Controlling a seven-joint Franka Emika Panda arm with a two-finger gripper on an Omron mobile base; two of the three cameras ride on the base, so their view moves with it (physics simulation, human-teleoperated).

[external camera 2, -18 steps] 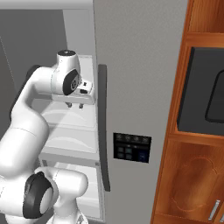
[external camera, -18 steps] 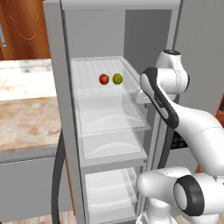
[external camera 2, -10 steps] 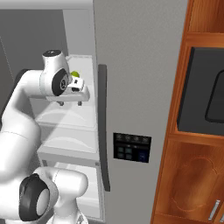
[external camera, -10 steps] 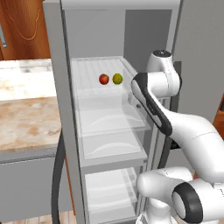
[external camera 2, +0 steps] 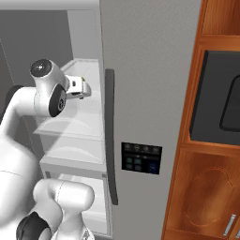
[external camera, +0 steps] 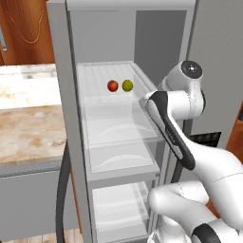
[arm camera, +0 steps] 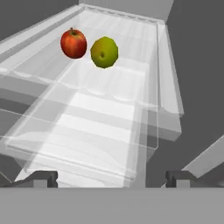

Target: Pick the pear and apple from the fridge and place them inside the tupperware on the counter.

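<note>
The fridge (external camera: 58,99) stands open. On its top white shelf (arm camera: 100,113) the red apple (external camera: 112,85) and the yellow-green pear (external camera: 127,85) sit side by side, toward the back. In the hand view the apple (arm camera: 73,43) is left of the pear (arm camera: 104,52), both well ahead of my gripper (arm camera: 111,178). The jaws are spread wide and open, with nothing between them. My gripper (external camera 2: 79,87) hovers at the shelf's front right corner, a shelf's length short of the fruit. The beige counter (external camera: 23,128) lies left of the fridge. The tupperware is out of view.
The fridge's grey door (external camera 2: 145,70) with its dark handle (external camera 2: 110,136) and control panel (external camera 2: 140,158) stands right of my arm. Wooden cabinets with a dark built-in oven (external camera 2: 220,103) lie further right. Lower shelves (external camera: 121,156) sit beneath the top one.
My arm has swung left, bringing the hand in to the front of the top shelf. The jaws are still wide open.
</note>
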